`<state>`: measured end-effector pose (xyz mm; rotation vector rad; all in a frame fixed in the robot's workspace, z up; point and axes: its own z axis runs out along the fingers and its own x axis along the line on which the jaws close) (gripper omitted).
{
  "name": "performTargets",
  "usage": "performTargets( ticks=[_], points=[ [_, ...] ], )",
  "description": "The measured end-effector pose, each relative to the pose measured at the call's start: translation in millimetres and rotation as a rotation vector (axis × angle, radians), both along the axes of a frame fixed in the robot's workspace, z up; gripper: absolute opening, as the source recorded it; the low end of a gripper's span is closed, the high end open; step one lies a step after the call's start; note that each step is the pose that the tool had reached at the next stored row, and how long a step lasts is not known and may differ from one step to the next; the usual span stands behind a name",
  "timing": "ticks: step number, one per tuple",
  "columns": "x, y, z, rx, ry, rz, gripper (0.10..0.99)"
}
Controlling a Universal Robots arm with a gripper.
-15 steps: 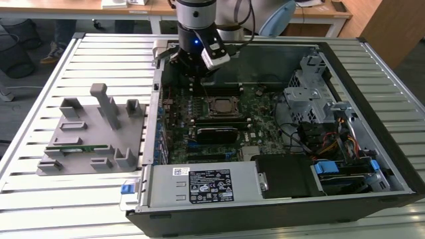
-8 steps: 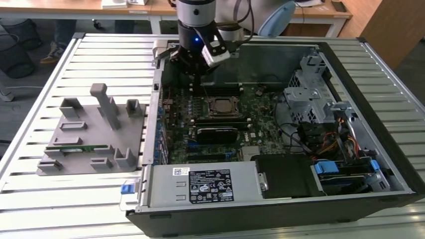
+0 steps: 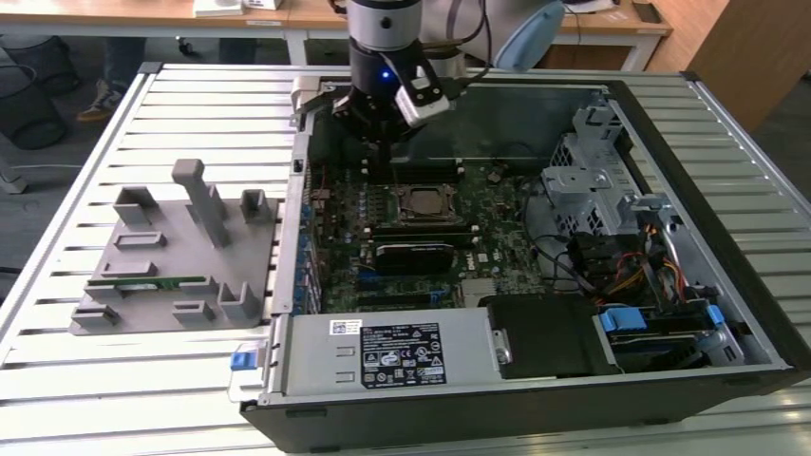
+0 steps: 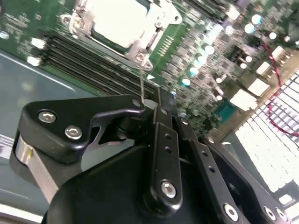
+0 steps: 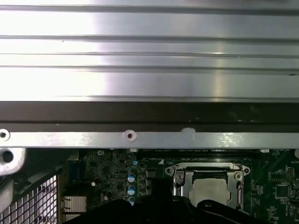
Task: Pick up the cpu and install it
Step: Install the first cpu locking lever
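The cpu (image 3: 424,201) lies flat inside the metal-framed socket on the green motherboard, its silvery top facing up; it also shows in both wrist views (image 4: 122,18) (image 5: 211,190). My gripper (image 3: 378,152) hangs over the board just beyond the socket, toward the case's far wall, with nothing chip-like between its fingers. In the second wrist view the black fingers (image 4: 161,121) meet at the tip, so the gripper (image 4: 158,95) looks shut. A thin socket lever rod (image 4: 141,77) runs from the frame's corner to the fingertip.
The open computer case (image 3: 709,313) sits on a slatted aluminium table. Inside are a power supply (image 3: 380,353), a drive cage (image 3: 594,180) and cables at the exterior view's right. A grey fixture (image 3: 165,256) holding a green memory stick (image 3: 146,282) stands left of the case.
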<state>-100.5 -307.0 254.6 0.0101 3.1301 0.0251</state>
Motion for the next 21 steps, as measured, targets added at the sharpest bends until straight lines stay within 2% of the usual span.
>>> performTargets(
  ticks=[7, 8, 10, 11, 15, 19, 21],
  points=[
    [25.6, 0.0, 0.1, 0.005, 0.0001, 0.006, 0.114],
    [27.2, 0.0, 0.1, 0.013, 0.0001, 0.007, 0.114],
    [28.2, -0.4, -0.1, 0.044, -0.0002, 0.007, 0.114],
    [28.2, -1.3, -0.3, 0.054, 0.0000, 0.007, 0.114],
    [28.4, -3.0, -2.2, 0.057, -0.0003, 0.007, 0.114],
    [30.9, -3.0, -5.2, 0.055, -0.0001, 0.011, 0.114],
    [31.4, -2.8, -6.9, 0.052, -0.0019, 0.020, 0.114]
  ],
)
